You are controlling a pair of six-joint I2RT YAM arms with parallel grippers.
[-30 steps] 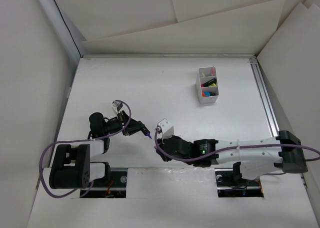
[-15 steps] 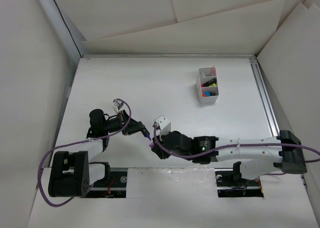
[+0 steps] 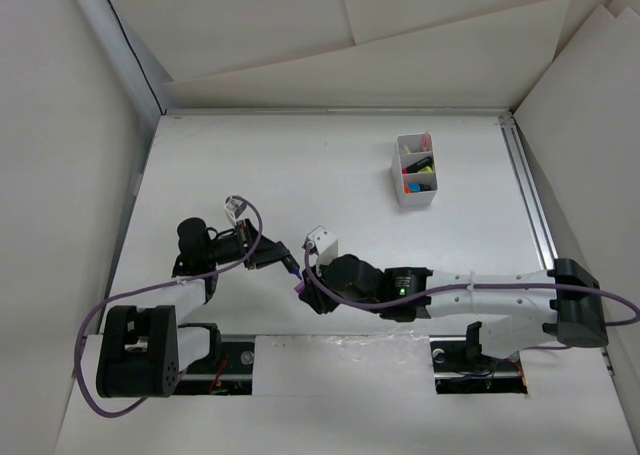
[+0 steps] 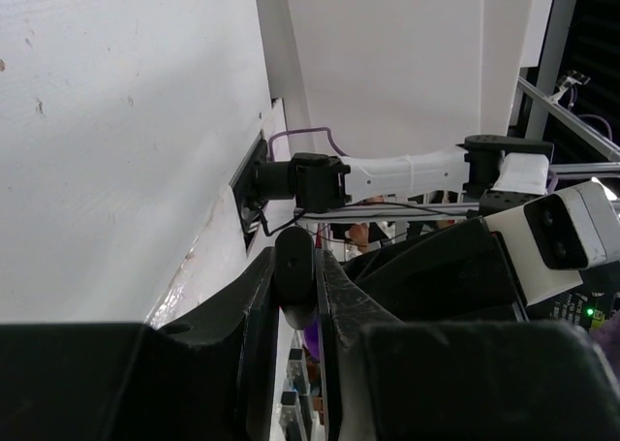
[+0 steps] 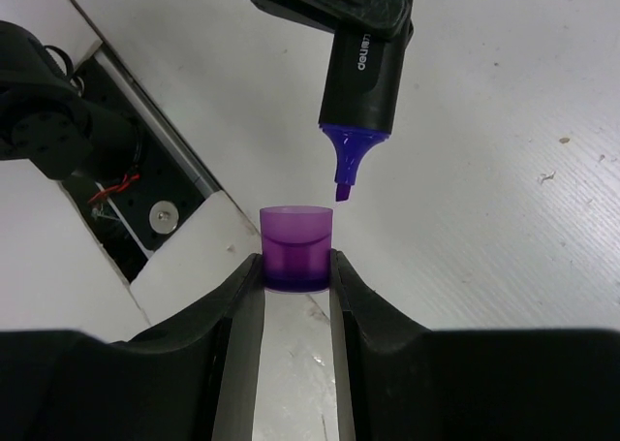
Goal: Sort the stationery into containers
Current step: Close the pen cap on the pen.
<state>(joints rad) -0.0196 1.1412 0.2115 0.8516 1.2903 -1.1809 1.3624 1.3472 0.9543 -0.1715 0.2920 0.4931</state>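
My left gripper (image 3: 272, 256) is shut on an uncapped black highlighter (image 5: 363, 73), whose purple tip (image 5: 346, 165) points toward the right arm. In the left wrist view the barrel's black end (image 4: 294, 267) stands clamped between the jaws. My right gripper (image 5: 296, 267) is shut on a purple cap (image 5: 295, 247), mouth facing the tip a short way off. From above, cap (image 3: 301, 287) and tip (image 3: 294, 272) nearly meet low over the near table. The white divided box (image 3: 416, 171) at the far right holds several coloured highlighters.
A metal rail (image 3: 530, 200) runs along the table's right side. White panels (image 3: 350, 65) wall in the back and sides. The arm bases and mounting slots (image 3: 235, 360) line the near edge.
The right gripper with the purple cap has moved left toward the highlighter's tip. The left gripper has shifted slightly, still holding the highlighter.
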